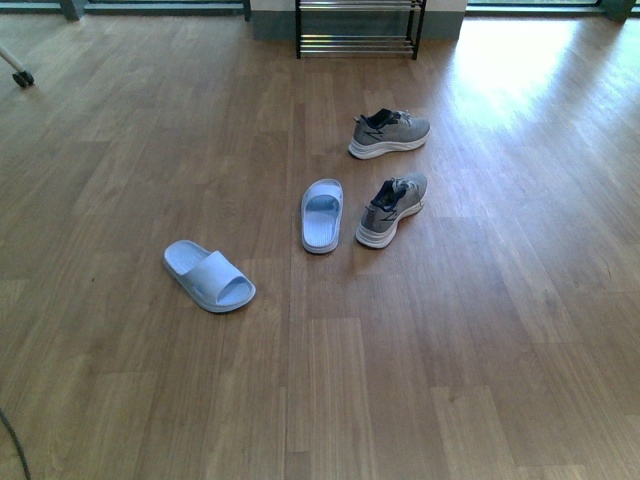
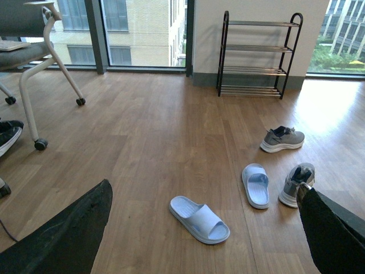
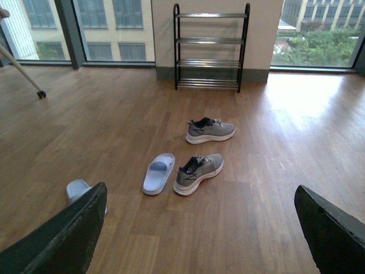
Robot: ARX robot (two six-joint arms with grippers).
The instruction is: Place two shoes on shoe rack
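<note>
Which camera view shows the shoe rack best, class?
The right wrist view: the shoe rack appears whole and nearly head-on, all four tiers visible. The left wrist view also shows the rack whole, but at an angle. The front view cuts the rack off at its top edge, leaving only lower bars.

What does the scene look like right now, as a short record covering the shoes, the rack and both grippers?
slides: two, pale blue, apart on the floor; nearer slide, farther slide
sneakers: two, grey; near sneaker beside the farther slide, far sneaker closer to the rack
shoe rack: by the far wall, no shoes on it
left gripper: open, holding nothing
right gripper: open, holding nothing
progress: neither slide on the rack yet
</note>
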